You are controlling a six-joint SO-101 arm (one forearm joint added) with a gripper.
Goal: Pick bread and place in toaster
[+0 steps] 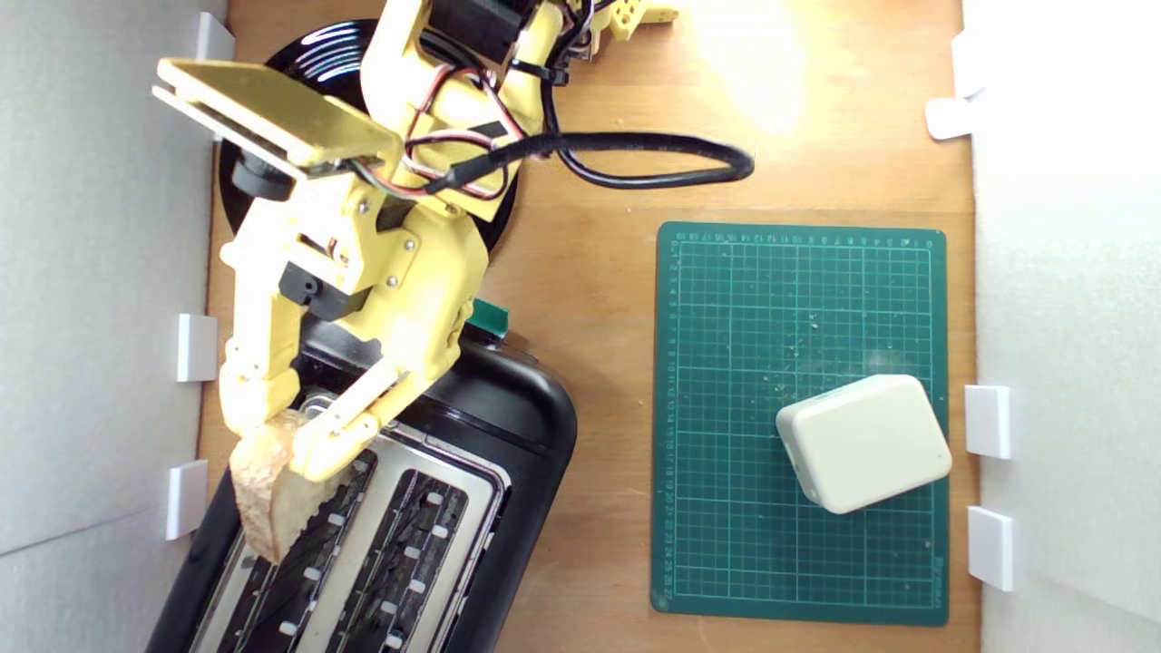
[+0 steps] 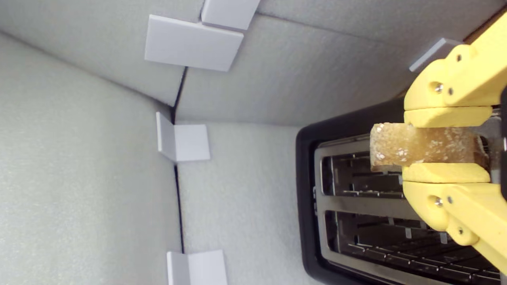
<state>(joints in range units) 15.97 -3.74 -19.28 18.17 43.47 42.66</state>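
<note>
My tool (image 2: 445,145) is clamped on the bread (image 1: 263,494), which hangs just under its fingertips over the toaster (image 1: 508,435). I'd square the slice with the slot directly beneath, lower it steadily, and release only once its edge is inside.

I see the yellow gripper (image 1: 295,444) against the bread (image 1: 263,499), which is pale tan with a brown crust. The toaster (image 1: 508,426) is black with a silver top and 2 dark slots, and its lever knob (image 1: 490,317) is teal green. The plate (image 1: 317,54) on the far left of the exterior view is glossy black. On the right, the cutting mat (image 1: 798,317) is dark green with a pale grid pattern, speckled with light crumbs. The block (image 1: 862,443) on it is off-white. The table (image 1: 590,317) is warm brown wood; the walls (image 1: 91,272) are light grey.
</note>
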